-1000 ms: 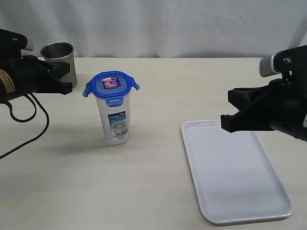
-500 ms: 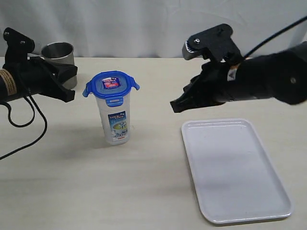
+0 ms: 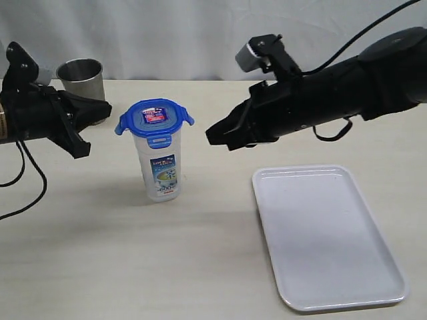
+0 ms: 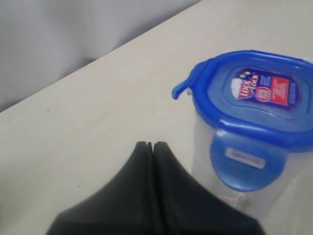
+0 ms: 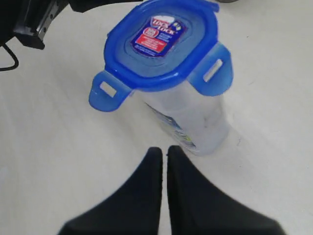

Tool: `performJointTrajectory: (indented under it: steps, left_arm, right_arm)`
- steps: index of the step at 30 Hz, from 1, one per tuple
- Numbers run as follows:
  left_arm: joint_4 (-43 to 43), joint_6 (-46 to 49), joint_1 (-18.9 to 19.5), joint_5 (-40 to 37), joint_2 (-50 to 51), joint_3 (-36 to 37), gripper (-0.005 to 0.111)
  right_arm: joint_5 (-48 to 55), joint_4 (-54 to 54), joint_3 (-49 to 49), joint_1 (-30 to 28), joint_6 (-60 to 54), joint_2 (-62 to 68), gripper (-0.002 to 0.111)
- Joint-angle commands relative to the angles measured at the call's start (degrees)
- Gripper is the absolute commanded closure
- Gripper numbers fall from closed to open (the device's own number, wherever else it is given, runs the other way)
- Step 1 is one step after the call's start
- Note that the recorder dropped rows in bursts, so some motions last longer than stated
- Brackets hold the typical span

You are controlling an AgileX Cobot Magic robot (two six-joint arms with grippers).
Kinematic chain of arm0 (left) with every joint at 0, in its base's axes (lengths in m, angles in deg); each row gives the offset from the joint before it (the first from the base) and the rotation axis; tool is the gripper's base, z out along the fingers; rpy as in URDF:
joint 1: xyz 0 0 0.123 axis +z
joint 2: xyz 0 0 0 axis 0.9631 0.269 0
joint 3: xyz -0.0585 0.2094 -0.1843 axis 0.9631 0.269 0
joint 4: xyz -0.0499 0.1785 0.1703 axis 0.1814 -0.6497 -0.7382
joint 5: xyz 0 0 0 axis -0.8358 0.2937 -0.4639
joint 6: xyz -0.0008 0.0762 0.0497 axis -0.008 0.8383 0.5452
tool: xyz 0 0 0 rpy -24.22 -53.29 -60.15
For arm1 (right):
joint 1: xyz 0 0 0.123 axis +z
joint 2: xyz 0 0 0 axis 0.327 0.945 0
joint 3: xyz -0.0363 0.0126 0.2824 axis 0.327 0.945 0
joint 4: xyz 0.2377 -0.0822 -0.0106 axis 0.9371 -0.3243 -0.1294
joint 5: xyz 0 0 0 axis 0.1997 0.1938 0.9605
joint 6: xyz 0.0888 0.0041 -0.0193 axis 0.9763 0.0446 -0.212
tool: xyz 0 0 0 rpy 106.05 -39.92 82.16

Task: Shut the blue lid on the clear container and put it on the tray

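Note:
The clear container (image 3: 162, 171) stands upright on the table, left of centre, with the blue lid (image 3: 154, 118) resting on top. Two of the lid's side flaps stick outward and the front flap hangs down. My left gripper (image 3: 105, 107) is shut and empty, a short way left of the lid at about its height. My right gripper (image 3: 212, 137) is also shut and empty, hovering right of the container and pointing at it. The left wrist view shows the left gripper (image 4: 153, 144) beside the lid (image 4: 254, 95). The right wrist view shows the right gripper (image 5: 164, 151) short of the container (image 5: 195, 120) and lid (image 5: 161, 41). The white tray (image 3: 327, 233) lies at the right front.
A grey steel cup (image 3: 81, 77) stands at the back left, just behind my left gripper. A black cable (image 3: 27, 180) trails across the table under the left arm. A grey cloth backdrop hangs behind the table's far edge.
My right arm has swung left from over the tray to close beside the container. My left gripper has turned and edged a little toward the lid. The container has not moved.

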Motion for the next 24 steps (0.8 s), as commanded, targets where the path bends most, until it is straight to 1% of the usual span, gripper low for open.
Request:
performJointTrajectory:
  steps: [1, 3, 6, 8, 12, 20, 22, 24]
  left_arm:
    - [-5.5, -4.2, 0.0, 1.6, 0.2, -0.3, 0.107]
    - [-5.5, -4.3, 0.0, 1.5, 0.2, -0.3, 0.107]
    - [-5.5, -4.2, 0.0, 3.5, 0.2, -0.3, 0.107]
    - [-5.5, -4.2, 0.0, 3.5, 0.2, -0.3, 0.107]
    - [-7.0, -4.6, 0.0, 5.1, 0.2, -0.3, 0.107]
    - [-7.0, -4.8, 0.0, 4.9, 0.2, -0.3, 0.107]
    - [-6.5, -4.7, 0.0, 4.8, 0.2, -0.3, 0.107]
    - [-3.6, -4.4, 0.0, 3.6, 0.2, -0.3, 0.107]
  right_arm:
    - [-0.8, 1.4, -5.0, 2.7, -1.1, 4.4, 0.104]
    - [-1.4, 1.7, -6.3, 2.7, -0.7, 5.7, 0.104]
    - [-6.1, 1.8, -6.6, 2.7, -1.0, 7.0, 0.104]
    - [-8.9, 2.0, -6.6, 2.7, -1.0, 7.6, 0.104]
    - [-9.2, 6.1, -6.6, 2.7, -4.4, 7.6, 0.104]
    - [-9.3, 6.1, -6.6, 2.7, -4.4, 7.6, 0.104]
    - [-9.1, 6.1, -6.6, 2.7, -4.4, 7.6, 0.104]
    - [-8.4, 5.7, -6.6, 2.7, -4.4, 7.6, 0.104]
